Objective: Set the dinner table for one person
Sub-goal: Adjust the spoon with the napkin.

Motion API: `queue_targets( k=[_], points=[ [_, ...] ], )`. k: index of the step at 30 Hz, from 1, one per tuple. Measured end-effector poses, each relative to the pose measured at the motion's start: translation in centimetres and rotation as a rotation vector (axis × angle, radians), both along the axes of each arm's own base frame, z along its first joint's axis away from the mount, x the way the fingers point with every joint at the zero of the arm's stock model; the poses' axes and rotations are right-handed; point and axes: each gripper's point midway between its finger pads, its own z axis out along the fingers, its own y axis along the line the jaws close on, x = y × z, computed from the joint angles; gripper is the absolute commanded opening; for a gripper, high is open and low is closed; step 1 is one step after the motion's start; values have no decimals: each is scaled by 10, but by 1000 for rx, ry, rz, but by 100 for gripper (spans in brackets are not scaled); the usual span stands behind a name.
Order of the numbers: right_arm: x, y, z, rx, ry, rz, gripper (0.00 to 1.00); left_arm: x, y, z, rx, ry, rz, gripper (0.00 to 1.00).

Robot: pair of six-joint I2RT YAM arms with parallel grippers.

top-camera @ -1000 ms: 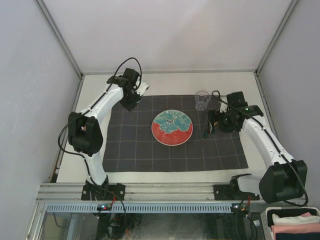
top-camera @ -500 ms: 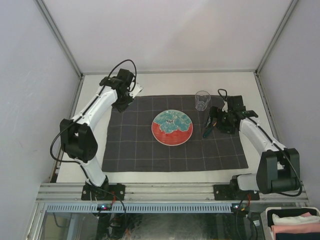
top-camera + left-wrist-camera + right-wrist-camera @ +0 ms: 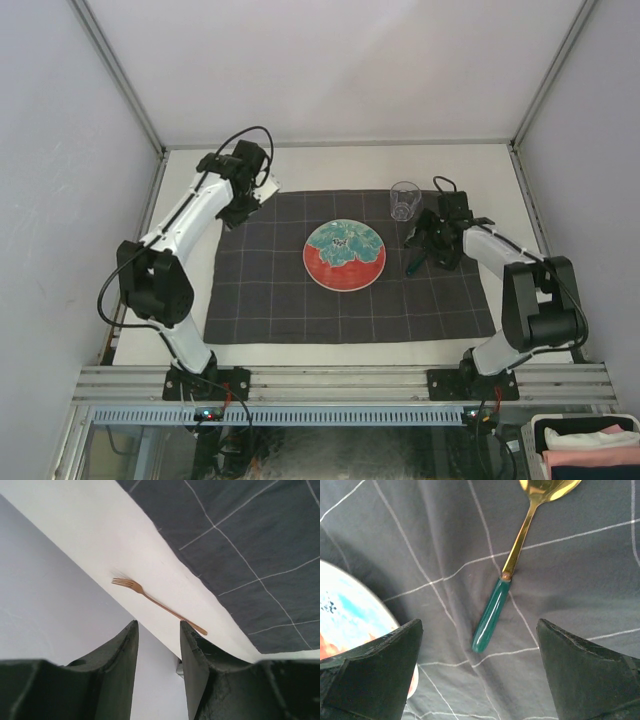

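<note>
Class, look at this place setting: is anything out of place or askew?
Yes. The slim copper-coloured metal fork lies off the dark grey checked cloth, on the bare off-white tabletop by the wall, not beside the round red-and-teal plate.

The top camera looks down from high at the near edge over the whole surface [image 3: 330, 165]. The wrist cameras sit close: left over the checked cloth's [image 3: 250, 555] edge, right over the spoon [image 3: 492, 615], both shared overhead.
</note>
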Motion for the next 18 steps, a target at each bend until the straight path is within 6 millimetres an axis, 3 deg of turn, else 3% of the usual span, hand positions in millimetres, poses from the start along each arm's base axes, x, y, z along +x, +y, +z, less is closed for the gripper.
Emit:
queue_targets(
  k=[5, 14, 18],
  points=[
    [10, -8, -20, -2, 24, -41, 89, 9, 0, 20, 1, -53, 10, 43],
    [32, -9, -19, 4, -28, -46, 81, 1, 5, 24, 18, -46, 35, 42],
    [33, -10, -19, 6, -26, -50, 85, 0, 7, 27, 22, -53, 36, 42]
  ],
)
